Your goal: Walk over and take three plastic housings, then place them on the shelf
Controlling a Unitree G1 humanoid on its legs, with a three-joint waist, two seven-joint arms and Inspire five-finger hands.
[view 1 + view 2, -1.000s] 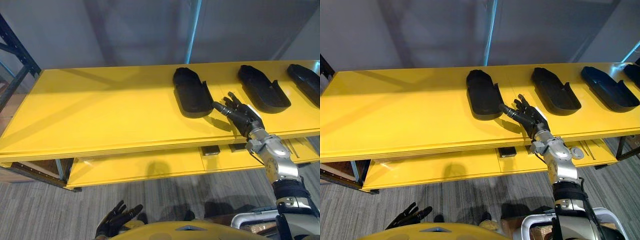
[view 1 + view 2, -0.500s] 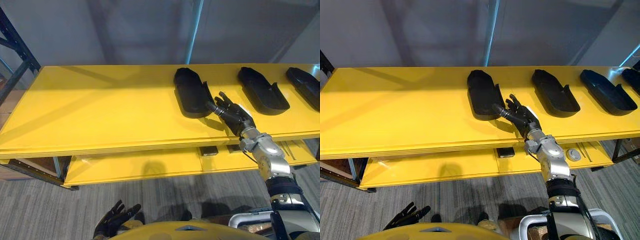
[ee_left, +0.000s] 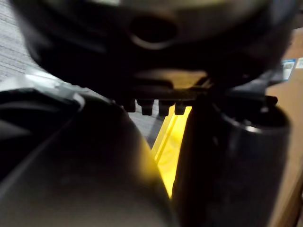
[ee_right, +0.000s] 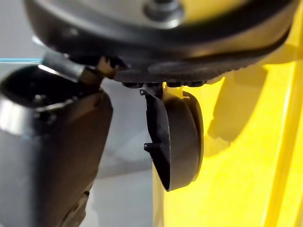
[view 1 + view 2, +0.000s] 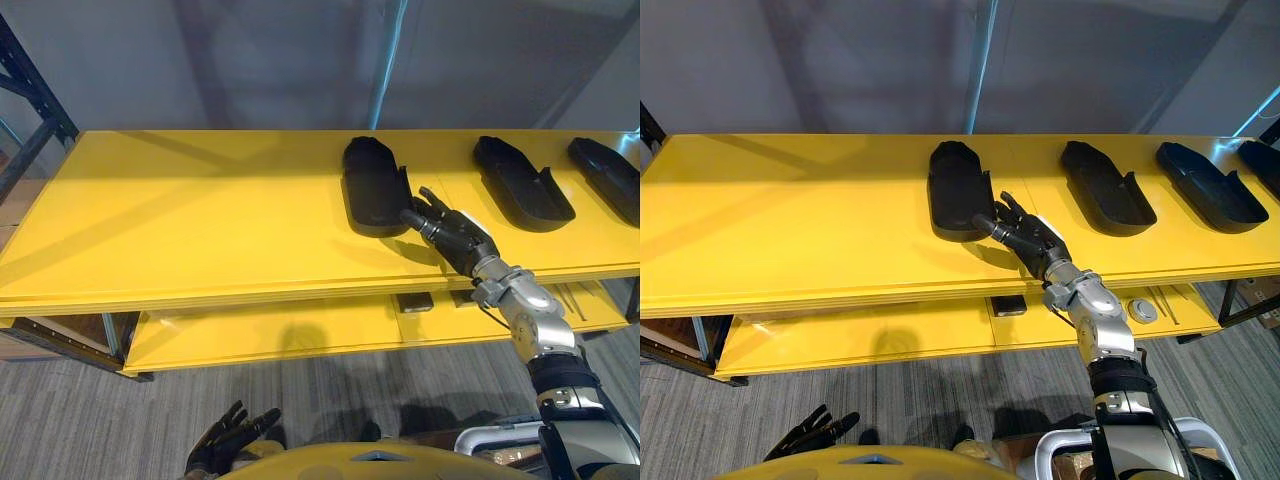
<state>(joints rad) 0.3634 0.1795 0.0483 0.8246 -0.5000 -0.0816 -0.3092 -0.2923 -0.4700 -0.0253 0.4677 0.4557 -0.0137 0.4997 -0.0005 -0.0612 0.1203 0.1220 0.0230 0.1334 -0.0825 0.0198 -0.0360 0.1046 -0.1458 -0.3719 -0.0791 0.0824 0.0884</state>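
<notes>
Several black plastic housings lie in a row on the yellow top shelf [image 5: 200, 210]. The leftmost housing [image 5: 373, 187] is a long shallow shell with its open side up, and three more housings [image 5: 520, 183] [image 5: 608, 172] lie to its right. My right hand [image 5: 452, 230] reaches over the shelf's front with straight fingers, and its fingertips touch the near right corner of the leftmost housing. That housing [image 4: 177, 137] shows just past the fingers in the right wrist view. My left hand [image 5: 232, 440] hangs low over the floor, fingers relaxed and holding nothing.
A lower yellow shelf [image 5: 280, 335] juts out under the top one and carries a small dark block [image 5: 418, 301] and a round part [image 5: 1143, 311]. A dark rack upright [image 5: 35, 100] stands at the far left. Grey carpet lies in front.
My right hand has moved left and forward across the shelf, from beside the leftmost housing to touching its near right corner. The camera has shifted a little.
</notes>
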